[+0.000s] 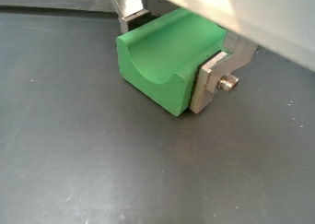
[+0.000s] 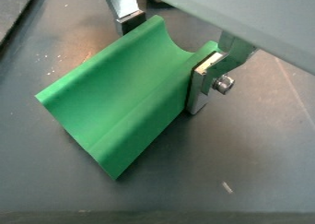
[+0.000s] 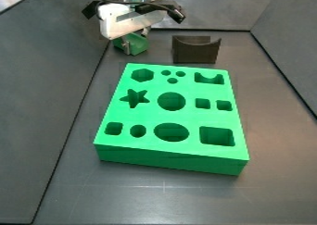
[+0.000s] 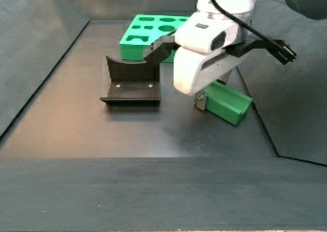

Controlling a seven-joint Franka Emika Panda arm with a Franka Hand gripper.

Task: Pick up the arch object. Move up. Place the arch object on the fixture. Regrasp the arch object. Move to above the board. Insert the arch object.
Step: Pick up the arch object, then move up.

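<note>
- Arch object (image 1: 157, 62): a small bright green block with a curved notch, resting on the dark desk (image 1: 87, 163); its notch faces upward in both wrist views (image 2: 117, 99).
- Gripper (image 1: 172, 57): down at the arch object, its two silver fingers (image 1: 209, 85) closed against opposite faces of the block, which sits clamped between them.
- In a wrist view one finger (image 2: 207, 80) with its bolt lies flat against the block's side face; the far finger only partly shows behind the block.
- In a side view the gripper (image 4: 208, 97) hangs under the white wrist, with the arch object (image 4: 230, 106) on the desk near the right wall.
- Fixture (image 4: 130, 81): dark bracket on its base plate, standing beside the arch object, apart from it.
- Board (image 3: 173, 116): large green slab with shaped holes, lying flat, well apart from the arch object (image 3: 129, 44) and the fixture (image 3: 195, 49).
</note>
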